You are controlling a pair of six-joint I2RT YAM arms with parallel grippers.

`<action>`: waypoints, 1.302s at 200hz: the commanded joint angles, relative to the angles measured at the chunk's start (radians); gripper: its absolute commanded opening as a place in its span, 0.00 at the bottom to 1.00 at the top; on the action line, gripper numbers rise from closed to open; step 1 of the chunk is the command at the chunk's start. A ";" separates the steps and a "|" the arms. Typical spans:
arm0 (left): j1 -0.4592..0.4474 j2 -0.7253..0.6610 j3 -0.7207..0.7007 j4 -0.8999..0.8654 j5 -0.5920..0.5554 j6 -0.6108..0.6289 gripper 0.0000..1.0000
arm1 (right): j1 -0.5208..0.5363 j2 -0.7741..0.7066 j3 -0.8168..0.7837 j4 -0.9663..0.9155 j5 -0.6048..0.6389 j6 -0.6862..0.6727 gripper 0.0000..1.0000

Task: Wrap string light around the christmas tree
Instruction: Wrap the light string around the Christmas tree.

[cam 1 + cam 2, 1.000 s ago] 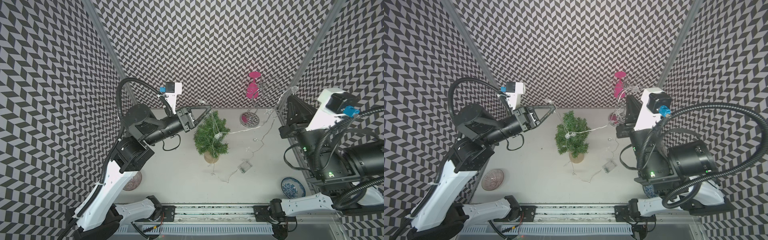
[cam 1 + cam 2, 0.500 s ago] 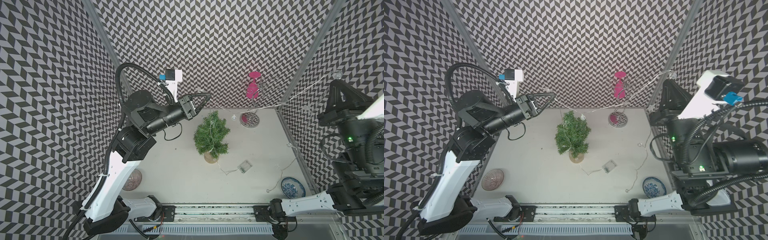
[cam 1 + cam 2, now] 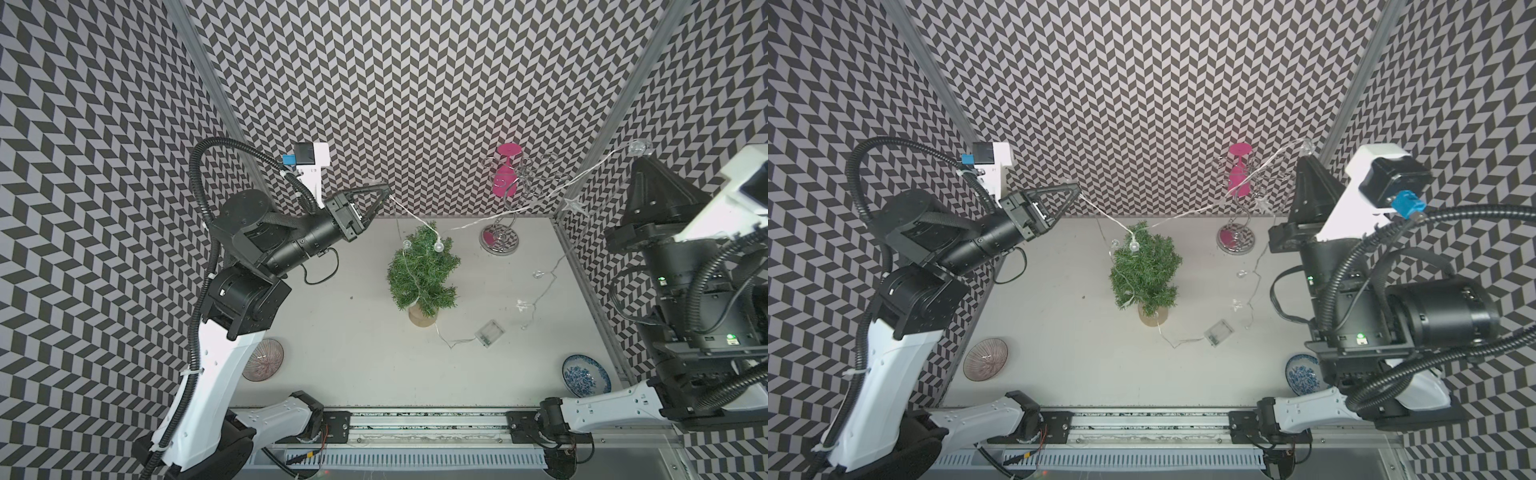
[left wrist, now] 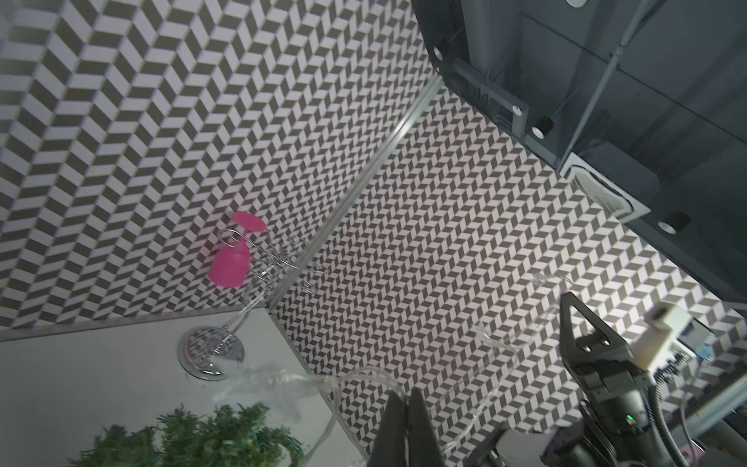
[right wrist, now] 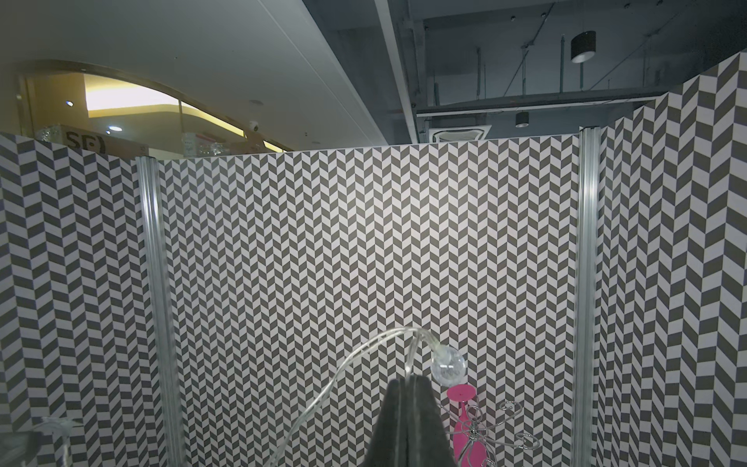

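Observation:
The christmas tree (image 3: 424, 274) (image 3: 1144, 272), small and green on a pale wooden base, stands upright mid-table. The string light (image 3: 438, 247) (image 3: 1133, 247) runs from my left gripper down over the treetop, then up to my right gripper. One strand trails down the tree to the clear battery box (image 3: 490, 332) (image 3: 1219, 332) on the table. My left gripper (image 3: 387, 192) (image 3: 1077, 190) (image 4: 406, 394) is shut on the wire, high and back-left of the tree. My right gripper (image 3: 642, 160) (image 3: 1306, 160) (image 5: 408, 380) is shut on the wire beside a round bulb (image 5: 448, 366), raised at the back right.
A silver curly rack (image 3: 498, 241) holding a pink glass (image 3: 505, 183) stands at the back right, and the wire passes close to it. A brown bowl (image 3: 262, 359) lies front left, a blue-patterned bowl (image 3: 586, 376) front right. Loose wire with bulbs (image 3: 538, 274) hangs along the right edge.
Both grippers rose with the wire. The left one drew away from the tree to the left, the right one swung out to the right, and the string now stretches over the treetop.

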 commanded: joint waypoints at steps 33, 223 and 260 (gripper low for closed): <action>0.157 -0.011 -0.059 0.113 0.181 -0.078 0.00 | -0.095 0.062 0.053 -0.083 -0.040 0.054 0.00; 0.501 0.023 -0.103 0.200 0.382 -0.112 0.00 | -0.590 0.248 0.090 -0.367 -0.240 0.346 0.00; 0.525 0.040 -0.208 0.280 0.403 -0.123 0.00 | -0.620 0.274 0.093 -0.368 -0.263 0.359 0.00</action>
